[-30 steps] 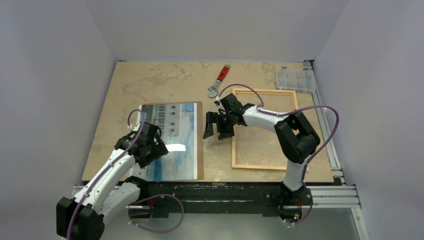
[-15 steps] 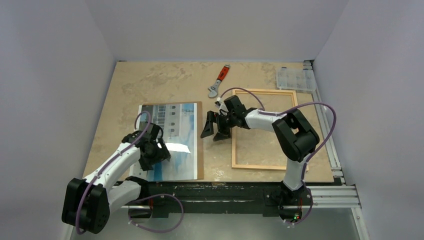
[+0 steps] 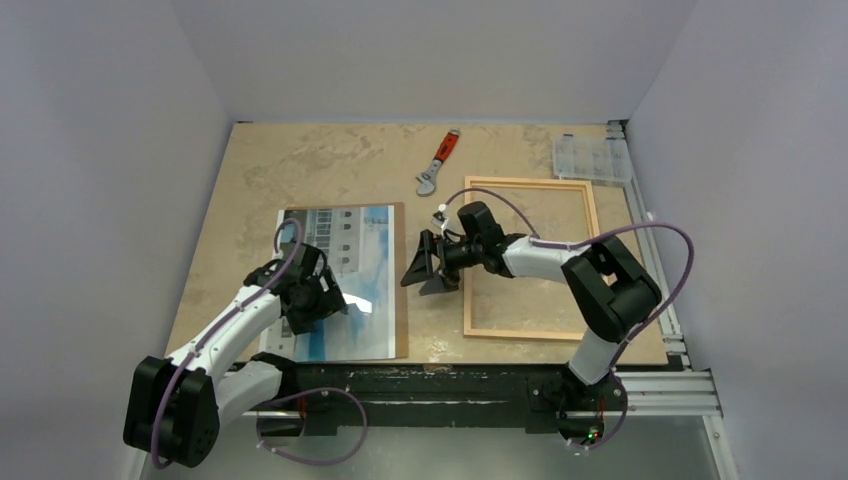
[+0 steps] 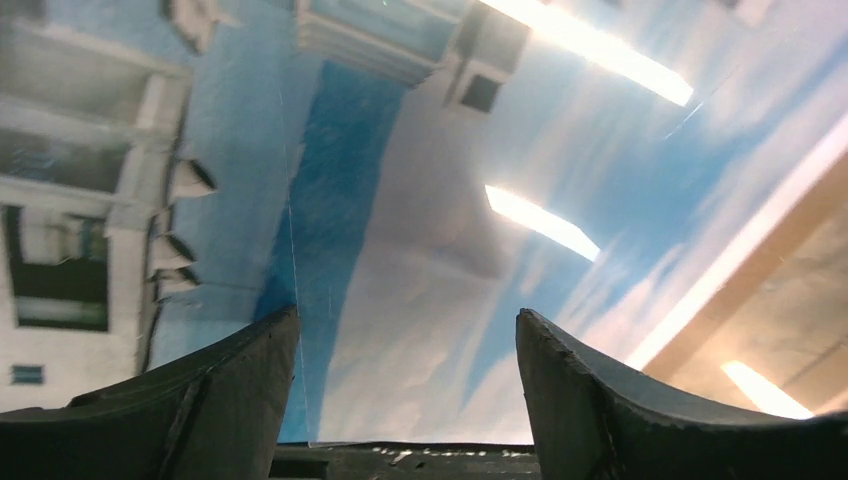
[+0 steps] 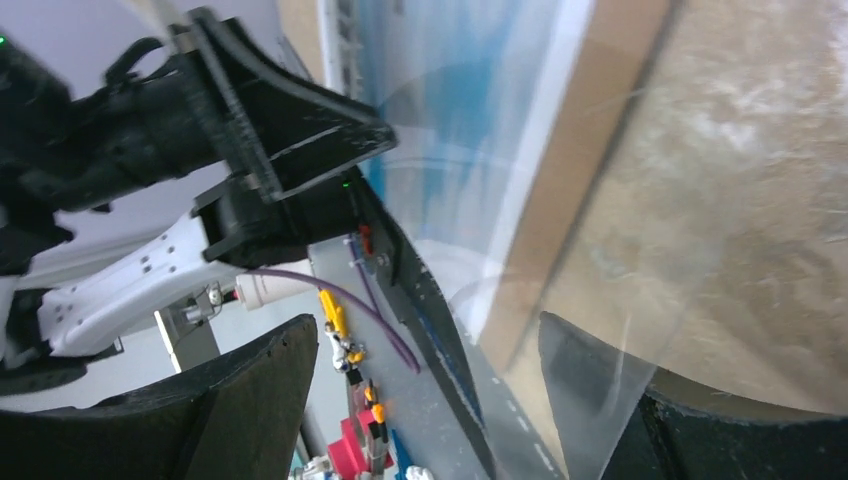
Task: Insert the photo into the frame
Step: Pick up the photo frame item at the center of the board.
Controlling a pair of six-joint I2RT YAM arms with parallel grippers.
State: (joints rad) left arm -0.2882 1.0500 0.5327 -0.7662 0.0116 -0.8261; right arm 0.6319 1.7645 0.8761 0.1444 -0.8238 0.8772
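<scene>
The left gripper (image 4: 406, 314) hovers over the near part of the photo (image 3: 358, 248), fingers spread wide and holding nothing. The photo lies face up on a brown backing board (image 3: 400, 300), left of centre. The right gripper (image 5: 428, 322), also wide open and empty, is raised between the board and the wooden frame (image 3: 467, 295), which lies flat on the right.

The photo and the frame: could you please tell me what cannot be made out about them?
Top external: the left gripper covers part of the photo; whether its fingers touch it is hidden.
Left wrist: glare washes out part of the photo.
Top external: the right arm crosses the left strip of the frame; its glazing is too faint to see.
</scene>
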